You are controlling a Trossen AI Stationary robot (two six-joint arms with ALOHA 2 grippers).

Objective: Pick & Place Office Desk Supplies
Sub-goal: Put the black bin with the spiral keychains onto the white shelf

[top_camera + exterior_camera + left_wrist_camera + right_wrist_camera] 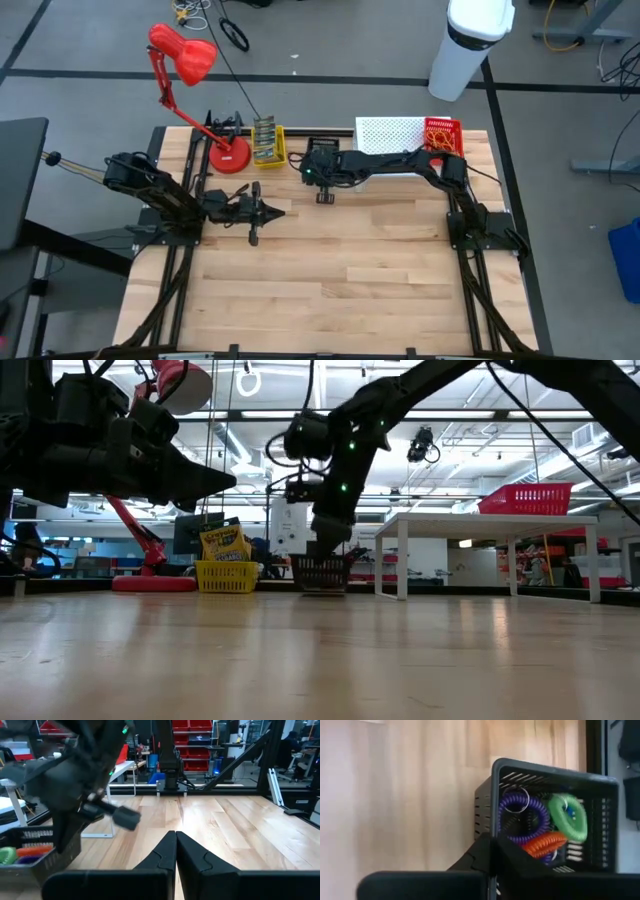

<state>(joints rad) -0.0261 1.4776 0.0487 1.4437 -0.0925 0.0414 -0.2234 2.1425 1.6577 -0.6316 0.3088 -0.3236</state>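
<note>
A black mesh basket (555,815) holds purple (525,817), green (568,817) and orange (545,844) coil loops; in the low view the basket (322,574) appears to stand on the table. My right gripper (491,851) comes down on it at the far middle of the table (316,168) and is shut on its wall. Left of it stands a yellow basket (266,142) holding crayon boxes (224,544). My left gripper (275,212) is shut and level at the table's left, touching nothing. My right gripper has the black basket's side wall near a corner (493,822), at the rim, with one finger outside and one inside. The fingers slant down from above, coming from the table's right. The basket sits upright, and its bottom seems to rest on the table.
A red desk lamp (185,55) stands at the far left on its round base (230,157). A white perforated riser (390,132) at the far right carries a red basket (441,135). The near half of the wooden table (330,290) is bare wood.
</note>
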